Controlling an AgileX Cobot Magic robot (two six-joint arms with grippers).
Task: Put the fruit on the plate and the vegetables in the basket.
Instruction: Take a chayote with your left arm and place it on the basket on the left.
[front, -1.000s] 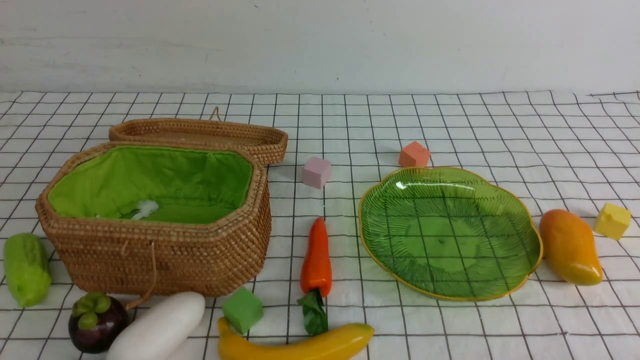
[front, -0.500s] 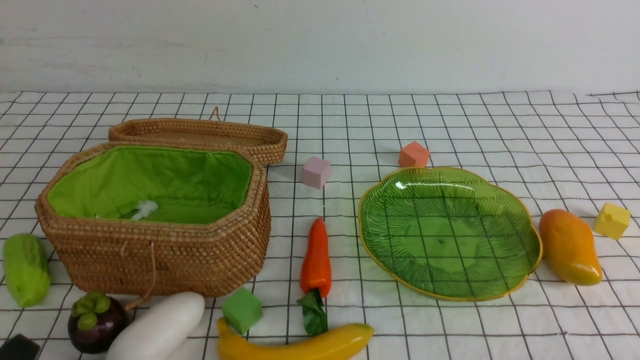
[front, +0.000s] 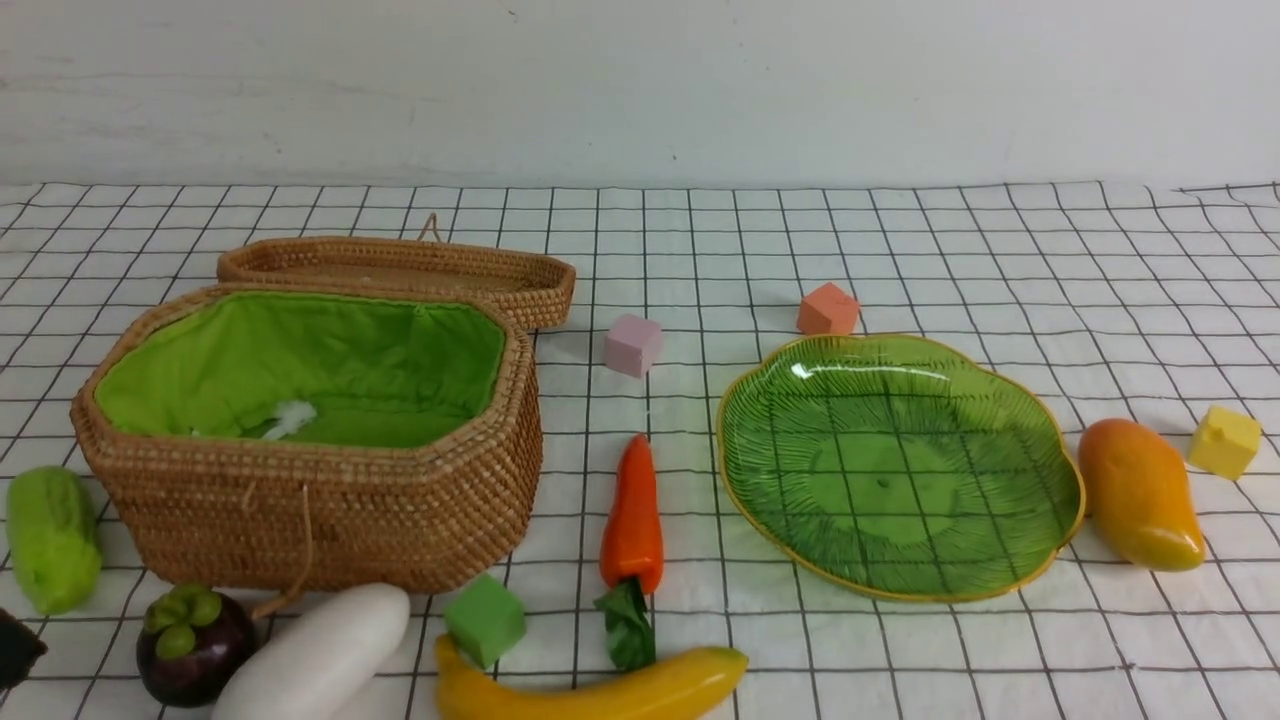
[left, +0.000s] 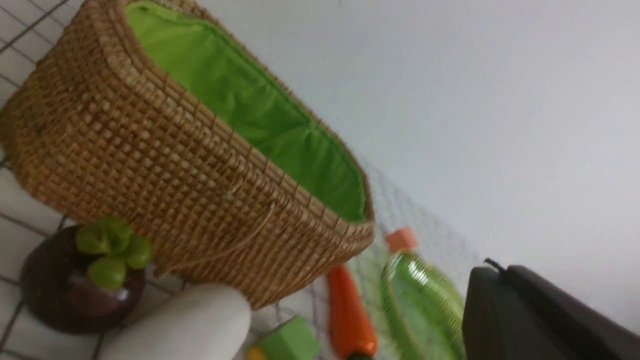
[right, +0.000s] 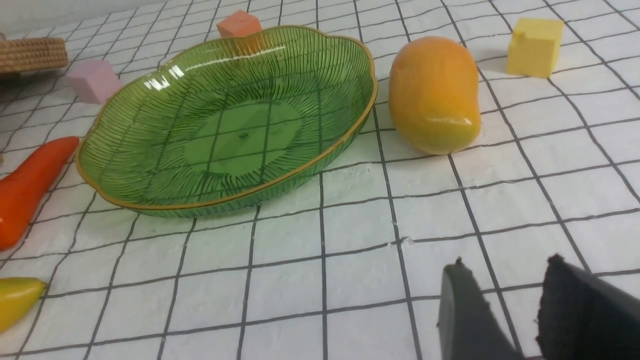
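While neither plate (front: 900, 470) nor basket (front: 330, 520) holds any toy food, all six pieces lie on the checked cloth (front: 900, 250).

The banana (front: 600, 690) lies nearest the robot. The mangosteen (front: 192, 645) sits just beside the white vegetable (front: 315, 655), in front of the basket, with the cucumber (front: 52, 538) at the basket's left. The carrot (front: 632, 515) lies between basket and plate, and the mango (front: 1140, 495) is just beside the plate's right rim. The right gripper (right: 506, 262) has its jaws slightly apart, gripping nothing. The left gripper (front: 14, 646) shows only a dark sliver near the mangosteen, but it is shut.
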